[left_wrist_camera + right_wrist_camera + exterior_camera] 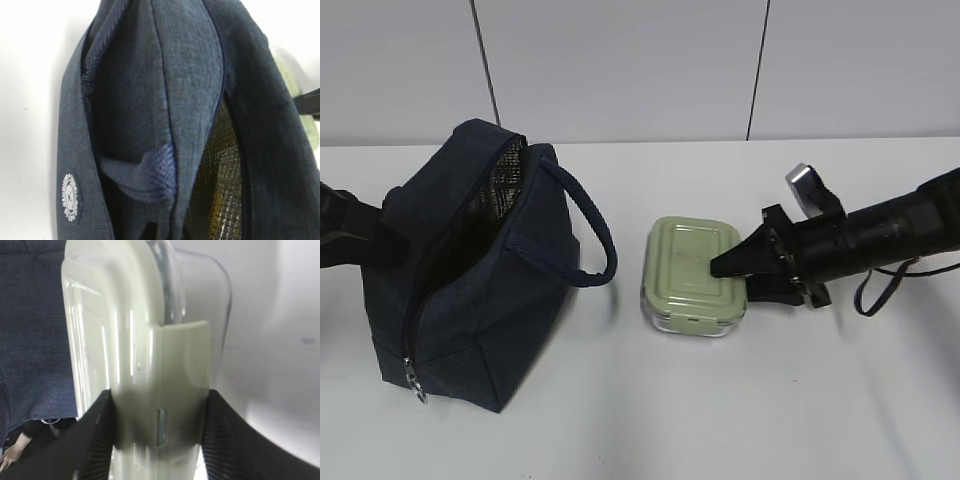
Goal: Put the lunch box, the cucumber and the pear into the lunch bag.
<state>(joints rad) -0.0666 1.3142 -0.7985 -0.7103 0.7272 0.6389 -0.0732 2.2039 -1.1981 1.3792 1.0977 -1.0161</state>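
Two grippers at work on a white table (pixel 740 420). Right gripper (pixel 732 268): clamped on the lunch box (pixel 692 272) at its long right edge, one finger over the sage-green lid, the other under the glass base; in the right wrist view, ribbed fingers (pixel 95 440) pressed against both faces of the lid clip (pixel 175 380). Beyond the box, ahead of the fingertips: lunch bag (pixel 470 270), upright, unzipped, silvery lining exposed, one looped handle (pixel 585 235) arching toward the box. Left gripper: at the bag's far side, at the navy fabric (pixel 165 100); jaws shut. Round white logo patch (pixel 71 197) on the bag wall.
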